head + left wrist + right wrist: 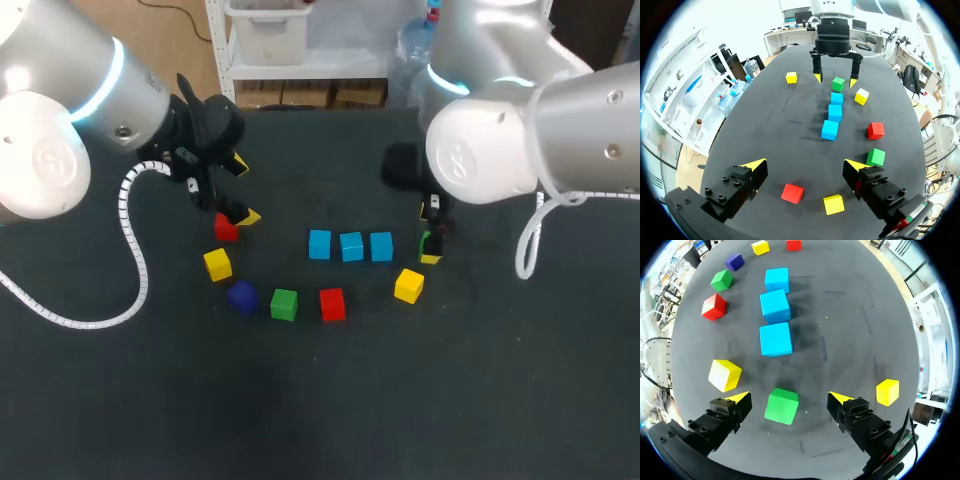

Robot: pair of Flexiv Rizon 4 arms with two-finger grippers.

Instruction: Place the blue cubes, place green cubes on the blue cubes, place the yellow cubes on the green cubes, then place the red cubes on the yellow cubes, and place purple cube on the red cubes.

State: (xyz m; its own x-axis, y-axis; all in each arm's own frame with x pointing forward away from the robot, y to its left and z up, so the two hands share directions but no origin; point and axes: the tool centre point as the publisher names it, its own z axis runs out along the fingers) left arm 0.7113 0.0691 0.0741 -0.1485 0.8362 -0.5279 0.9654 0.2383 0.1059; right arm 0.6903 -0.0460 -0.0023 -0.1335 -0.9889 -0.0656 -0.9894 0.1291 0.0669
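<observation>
Red cube (792,193) sits below L gripper (805,165) fingers, spread wide, no contact (not its turn yet, I'd judge). Centre: three blue cubes (351,246) in tight row. Right of row: green cube (781,406) between R gripper (789,397) fingers, likewise apart, untouched, slightly off-centre. Advice: centre over cube, square fingers to faces, close, lift clear, set flush on nearest blue w/o nudging neighbours.

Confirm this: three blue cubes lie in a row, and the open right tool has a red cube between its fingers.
Wrong colour: the open right tool has a green cube between its fingers, not red, as the right wrist view shows. The three blue cubes do lie in a row.
</observation>
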